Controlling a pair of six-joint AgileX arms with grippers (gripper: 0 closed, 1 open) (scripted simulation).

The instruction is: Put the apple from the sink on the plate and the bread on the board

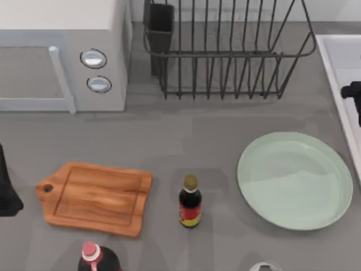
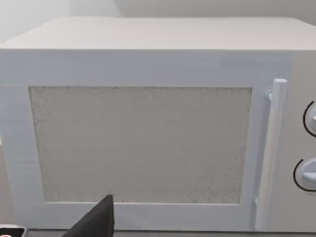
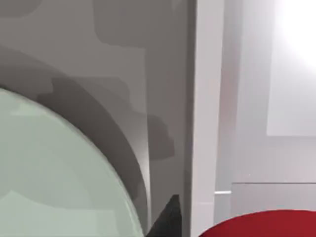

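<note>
Early stage: the plate and the board both lie bare on the tabletop, the apple is held up over the sink rim nearest the plate, in the right gripper.

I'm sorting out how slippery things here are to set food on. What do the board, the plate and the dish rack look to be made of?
The board looks like wood with a smooth finish: brown with visible grain streaks. The plate seems to be glazed ceramic, or maybe plastic: an even mint green with a soft sheen. The dish rack looks like dark coated metal wire, going by its thin, stiff bars.
</note>
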